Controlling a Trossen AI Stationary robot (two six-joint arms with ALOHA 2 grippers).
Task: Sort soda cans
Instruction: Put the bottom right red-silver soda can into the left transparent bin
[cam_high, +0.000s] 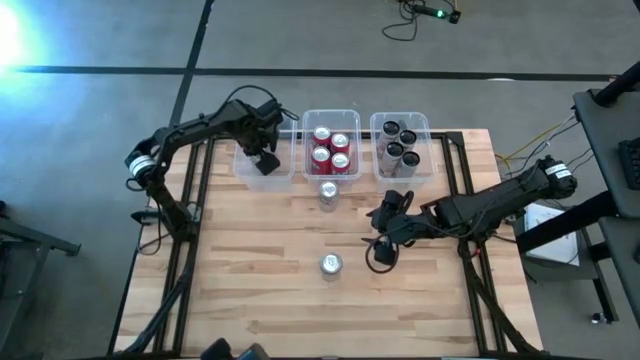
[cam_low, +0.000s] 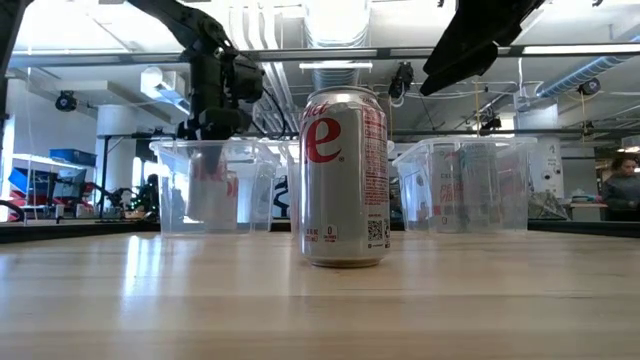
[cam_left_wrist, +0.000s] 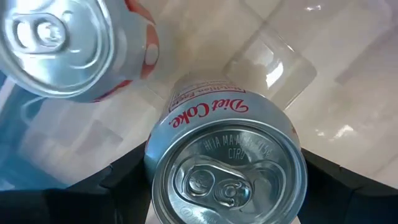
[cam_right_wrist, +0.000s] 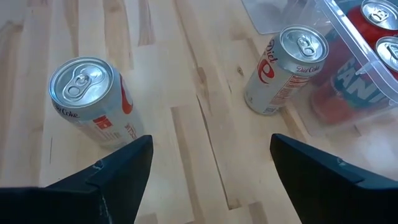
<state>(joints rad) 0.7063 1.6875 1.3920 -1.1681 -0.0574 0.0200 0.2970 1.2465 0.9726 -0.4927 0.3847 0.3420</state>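
Light is bright and even across the table (cam_high: 260, 270), with a blue-white flare burning out the top left corner of the high view and only soft, short shadows under the arms. In the low view ceiling lamps and windows behind blow out to white, the near can (cam_low: 345, 178) is sharp and glossy, and the bins (cam_low: 210, 185) and room beyond go soft. The left wrist view shows a held can (cam_left_wrist: 227, 165) close up, slightly blurred, with glare on clear plastic.
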